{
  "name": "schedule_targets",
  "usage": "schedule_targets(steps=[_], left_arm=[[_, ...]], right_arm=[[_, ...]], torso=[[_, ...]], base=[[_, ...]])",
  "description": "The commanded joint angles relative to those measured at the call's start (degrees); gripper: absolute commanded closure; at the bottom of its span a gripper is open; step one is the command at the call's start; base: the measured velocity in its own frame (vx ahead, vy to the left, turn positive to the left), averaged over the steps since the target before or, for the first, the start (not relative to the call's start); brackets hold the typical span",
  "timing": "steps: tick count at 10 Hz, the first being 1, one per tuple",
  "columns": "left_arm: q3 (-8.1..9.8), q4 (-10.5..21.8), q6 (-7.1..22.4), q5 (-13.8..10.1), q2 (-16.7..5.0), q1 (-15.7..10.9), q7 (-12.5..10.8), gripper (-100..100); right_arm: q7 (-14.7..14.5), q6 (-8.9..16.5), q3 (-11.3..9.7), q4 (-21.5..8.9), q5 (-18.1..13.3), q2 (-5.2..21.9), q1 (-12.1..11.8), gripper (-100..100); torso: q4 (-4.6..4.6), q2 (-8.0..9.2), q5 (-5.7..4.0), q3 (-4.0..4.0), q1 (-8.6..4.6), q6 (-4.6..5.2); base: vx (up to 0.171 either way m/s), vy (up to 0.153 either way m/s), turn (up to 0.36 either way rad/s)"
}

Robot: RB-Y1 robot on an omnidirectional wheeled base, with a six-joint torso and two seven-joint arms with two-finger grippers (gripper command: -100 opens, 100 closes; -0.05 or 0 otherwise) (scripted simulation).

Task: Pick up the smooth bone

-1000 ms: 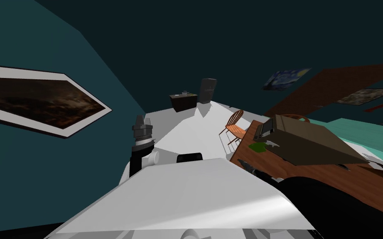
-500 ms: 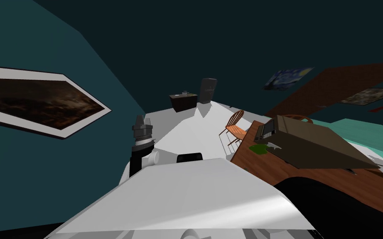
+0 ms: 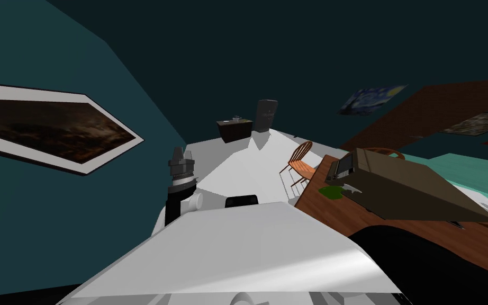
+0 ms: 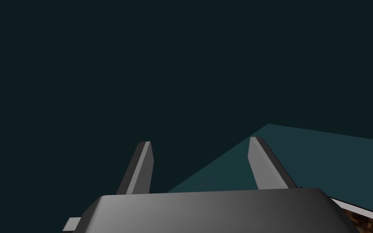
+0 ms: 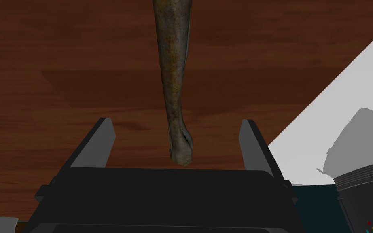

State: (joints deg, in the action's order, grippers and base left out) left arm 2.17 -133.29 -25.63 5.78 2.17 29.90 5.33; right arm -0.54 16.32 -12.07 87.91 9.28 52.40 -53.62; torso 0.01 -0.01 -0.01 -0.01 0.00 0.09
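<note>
The right gripper [image 5: 176, 120] is hovering over a reddish-brown wooden table [image 5: 60, 60] with its fingers standing wide apart, the knobbed end of a long, mottled brown bone [image 5: 173, 60] lying between them untouched, running straight away from the gripper.

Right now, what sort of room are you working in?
Probably a dining or living room in a house: a wooden table with a wooden chair beside it, and a framed picture on a dark teal wall.
</note>
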Motion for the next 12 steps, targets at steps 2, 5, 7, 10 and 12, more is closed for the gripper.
schedule_targets(steps=[2, 5, 7, 10, 12], left_arm=[[0.00, 0.00, 0.00, 0.00, 0.00, 0.00, 0.00, 0], [0.00, 0.00, 0.00, 0.00, 0.00, 0.00, 0.00, 0], [0.00, 0.00, 0.00, 0.00, 0.00, 0.00, 0.00, 0], [0.00, 0.00, 0.00, 0.00, 0.00, 0.00, 0.00, 0], [0.00, 0.00, 0.00, 0.00, 0.01, 0.00, 0.00, 0]], right_arm=[[-0.26, -0.44, -0.46, -1.55, -0.25, -0.92, 0.99, -100], [-0.34, -0.55, -0.53, -1.69, -0.30, -0.98, 1.09, 100], [-0.37, -0.54, -0.53, -1.69, -0.31, -0.97, 1.09, 100], [0.28, 0.32, 0.42, 1.53, 0.40, 1.20, -1.00, 100], [0.32, 0.44, 0.58, 2.03, 0.45, 1.49, -1.34, 100]], torso=[[0.00, 0.01, 0.00, 0.00, 0.00, 0.00], [0.01, 0.01, 0.02, 0.01, 0.10, 0.04], [0.02, 0.04, 0.01, 0.03, 0.07, 0.05], [0.01, 0.06, 0.05, 0.04, 0.16, 0.09], [0.02, 0.07, 0.06, 0.04, 0.26, 0.08]], base=[[0.000, -0.023, 0.026], [0.000, 0.000, 0.000], [0.000, 0.000, 0.000], [-0.002, 0.018, -0.046], [-0.003, 0.026, -0.029]])
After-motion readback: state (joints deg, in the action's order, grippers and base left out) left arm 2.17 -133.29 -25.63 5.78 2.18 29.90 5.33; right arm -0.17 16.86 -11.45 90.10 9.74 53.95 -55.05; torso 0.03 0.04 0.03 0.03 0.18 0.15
